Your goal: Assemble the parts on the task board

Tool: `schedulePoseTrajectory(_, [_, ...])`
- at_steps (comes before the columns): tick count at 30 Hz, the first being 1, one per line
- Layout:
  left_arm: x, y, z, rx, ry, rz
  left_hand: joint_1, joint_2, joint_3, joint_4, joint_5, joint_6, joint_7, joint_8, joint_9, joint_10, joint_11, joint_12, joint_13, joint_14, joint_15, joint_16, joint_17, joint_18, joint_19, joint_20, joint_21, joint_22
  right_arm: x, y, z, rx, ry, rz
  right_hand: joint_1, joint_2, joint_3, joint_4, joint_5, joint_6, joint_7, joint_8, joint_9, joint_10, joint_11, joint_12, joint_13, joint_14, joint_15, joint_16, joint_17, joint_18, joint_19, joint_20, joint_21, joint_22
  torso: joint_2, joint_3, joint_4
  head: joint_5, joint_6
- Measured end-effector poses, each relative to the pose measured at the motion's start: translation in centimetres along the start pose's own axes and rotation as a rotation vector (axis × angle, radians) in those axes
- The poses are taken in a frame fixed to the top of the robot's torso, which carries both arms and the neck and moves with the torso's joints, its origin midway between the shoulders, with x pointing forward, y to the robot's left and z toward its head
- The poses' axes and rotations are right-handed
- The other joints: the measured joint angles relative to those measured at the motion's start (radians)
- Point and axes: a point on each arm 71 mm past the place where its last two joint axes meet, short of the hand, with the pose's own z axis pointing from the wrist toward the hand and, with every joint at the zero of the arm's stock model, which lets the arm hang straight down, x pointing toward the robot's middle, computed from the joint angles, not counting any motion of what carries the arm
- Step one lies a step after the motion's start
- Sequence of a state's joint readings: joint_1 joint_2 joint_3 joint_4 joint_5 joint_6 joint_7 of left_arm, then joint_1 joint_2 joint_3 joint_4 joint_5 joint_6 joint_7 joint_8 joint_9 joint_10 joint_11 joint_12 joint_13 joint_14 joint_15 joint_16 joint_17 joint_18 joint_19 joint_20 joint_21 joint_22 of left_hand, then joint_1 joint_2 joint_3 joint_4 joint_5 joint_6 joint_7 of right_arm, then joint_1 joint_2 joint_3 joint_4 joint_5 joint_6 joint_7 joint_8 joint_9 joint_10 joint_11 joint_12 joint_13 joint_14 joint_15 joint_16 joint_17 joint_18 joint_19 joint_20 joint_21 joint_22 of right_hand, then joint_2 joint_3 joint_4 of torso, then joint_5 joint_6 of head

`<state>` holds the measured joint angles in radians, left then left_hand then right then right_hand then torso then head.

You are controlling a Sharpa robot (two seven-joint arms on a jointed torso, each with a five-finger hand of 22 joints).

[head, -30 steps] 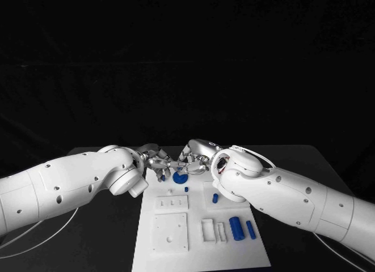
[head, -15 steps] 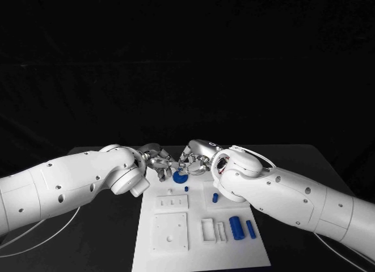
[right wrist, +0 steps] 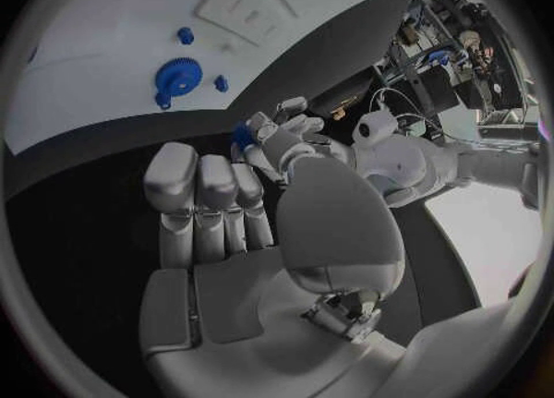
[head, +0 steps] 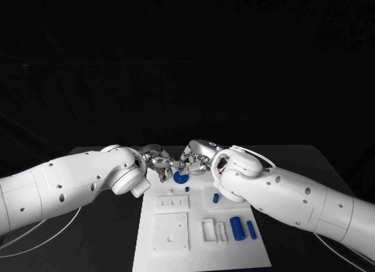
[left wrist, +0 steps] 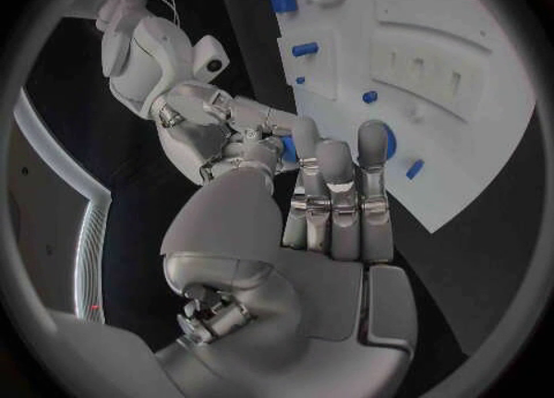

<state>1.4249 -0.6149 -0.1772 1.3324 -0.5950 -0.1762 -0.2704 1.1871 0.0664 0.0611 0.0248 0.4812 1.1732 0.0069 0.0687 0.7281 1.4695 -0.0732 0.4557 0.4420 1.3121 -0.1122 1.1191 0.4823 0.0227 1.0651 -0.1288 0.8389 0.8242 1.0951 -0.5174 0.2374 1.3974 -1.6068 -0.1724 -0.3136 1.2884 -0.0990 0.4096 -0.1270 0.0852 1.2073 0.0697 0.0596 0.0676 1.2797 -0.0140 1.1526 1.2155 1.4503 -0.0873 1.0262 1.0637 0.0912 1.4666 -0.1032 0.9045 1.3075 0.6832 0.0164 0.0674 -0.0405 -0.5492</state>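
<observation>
Left hand: the left hand (head: pixel 157 161) hangs over the far end of the task board (head: pixel 167 258), fingertip to fingertip with the right; in the left wrist view (left wrist: pixel 329 204) its fingers stand close together and part-curled, and a small blue part (left wrist: pixel 285 147) sits at its thumb tip, between the two hands.
Right hand: the right hand (head: pixel 197 159) meets it from the right side, its fingers (left wrist: pixel 248 124) bunched in toward the same blue piece; whether it also grips the piece cannot be told.
Held part: seen from the right wrist, the blue piece (right wrist: pixel 243 134) sits at the left hand's fingertips, above the black table (head: pixel 314 164) just off the board's far edge.
Task board: the white plate lies lengthwise in the middle of the table, running from the near edge toward the hands.
Blue gear: a round toothed gear (right wrist: pixel 178 76) lies flat on the board's far end, just below the hands (head: pixel 181 177).
Small pegs: a short blue peg (head: pixel 215 198) lies right of the slotted white block (head: pixel 172 203); a smaller blue stud (head: pixel 187 189) sits between gear and block.
Cylinders: two blue cylinders (head: pixel 236 228) lie side by side at the near right, beside a white bracket (head: pixel 209 230).
Square plate: a raised white square (head: pixel 170 231) occupies the near left of the board.
</observation>
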Motion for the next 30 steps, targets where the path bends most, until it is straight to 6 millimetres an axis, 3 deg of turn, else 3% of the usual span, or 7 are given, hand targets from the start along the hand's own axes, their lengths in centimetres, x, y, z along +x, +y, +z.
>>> schedulePoseTrajectory(2, [0.0,0.0,0.0,0.000,0.002,-0.002,-0.004,0.004,0.020,-0.026,0.000,0.000,0.000,0.000,0.000,0.002,-0.001,0.000,0.003,0.000,0.000,0.000,0.002,0.000,0.002,-0.002,-0.008,0.010,0.0,0.0,0.0,0.000,0.000,-0.001,0.000,0.000,0.000,0.000,0.000,0.000,0.000,0.000,-0.001,0.000,0.000,0.000,0.000,0.000,0.000,0.000,0.000,0.000,0.000,0.000,0.000,0.000,0.000,0.0000,-0.0005,0.001,0.000])
schedulePoseTrajectory(16, [-0.2,0.1,0.0,-0.004,0.006,-0.013,-0.008,0.008,0.032,-0.040,0.019,0.000,0.000,-0.004,0.001,0.003,0.000,0.004,0.005,0.000,0.000,0.004,0.005,0.000,0.007,-0.007,-0.016,0.034,-0.3,-0.3,-0.6,-0.004,-0.011,0.001,-0.011,-0.012,-0.068,0.054,0.012,-0.052,0.010,0.005,-0.002,-0.005,0.003,-0.020,-0.016,0.000,0.000,-0.005,-0.007,0.000,0.000,0.000,-0.016,0.000,0.000,0.0012,-0.0012,0.006,0.000])
schedulePoseTrajectory(21, [-0.4,0.4,0.0,-0.011,0.002,-0.014,-0.009,0.009,0.029,-0.045,0.019,0.000,0.000,-0.002,0.001,0.003,0.000,0.004,0.005,0.000,0.000,0.004,0.005,0.000,0.007,-0.007,-0.018,0.039,-0.5,-0.6,-1.0,-0.008,-0.019,0.007,-0.013,-0.031,-0.094,0.072,0.031,-0.082,0.017,0.007,0.002,-0.019,0.007,-0.045,-0.036,-0.002,0.002,-0.011,-0.011,0.000,0.000,0.000,-0.026,0.000,0.000,0.0016,-0.0007,0.007,0.000])
schedulePoseTrajectory(25, [-0.7,0.6,0.0,-0.019,-0.005,-0.013,-0.009,0.009,0.025,-0.049,0.019,0.000,0.000,-0.002,0.001,0.003,0.000,0.004,0.005,0.004,-0.004,0.004,0.006,0.000,0.007,-0.007,-0.024,0.048,-0.7,-1.6,-1.5,0.005,-0.022,0.010,-0.003,-0.048,-0.151,0.098,0.043,-0.141,0.033,0.006,-0.003,-0.047,0.017,-0.079,-0.072,-0.004,0.014,-0.025,-0.022,0.000,0.000,0.011,-0.047,0.000,0.000,0.0017,-0.0010,0.010,0.000])
schedulePoseTrajectory(28, [-0.8,0.8,-0.1,-0.024,-0.010,-0.010,-0.008,0.010,0.024,-0.050,0.019,0.000,0.000,-0.002,0.001,0.003,0.000,0.004,0.005,0.004,-0.004,0.004,0.007,0.000,0.011,-0.011,-0.024,0.049,-0.9,-2.9,-2.4,0.022,-0.020,0.013,0.014,-0.048,-0.170,0.094,0.045,-0.222,0.046,0.006,-0.006,-0.072,0.025,-0.117,-0.121,-0.008,0.018,-0.032,-0.029,-0.006,-0.003,0.014,-0.066,0.000,0.000,0.0017,-0.0012,0.012,-0.002])
schedulePoseTrajectory(30, [-1.0,0.9,-0.1,-0.029,-0.013,-0.007,-0.008,0.010,0.022,-0.052,0.019,0.000,0.000,-0.002,0.001,0.003,0.000,0.004,0.005,0.004,-0.004,0.004,0.007,0.000,0.014,-0.007,-0.024,0.054,-1.1,-4.0,-3.0,0.038,-0.019,0.013,0.015,-0.048,-0.175,0.090,0.055,-0.236,0.049,0.006,-0.006,-0.078,0.023,-0.119,-0.136,-0.009,0.020,-0.032,-0.032,-0.006,-0.004,0.014,-0.070,0.000,0.000,0.0018,-0.0012,0.014,-0.004])
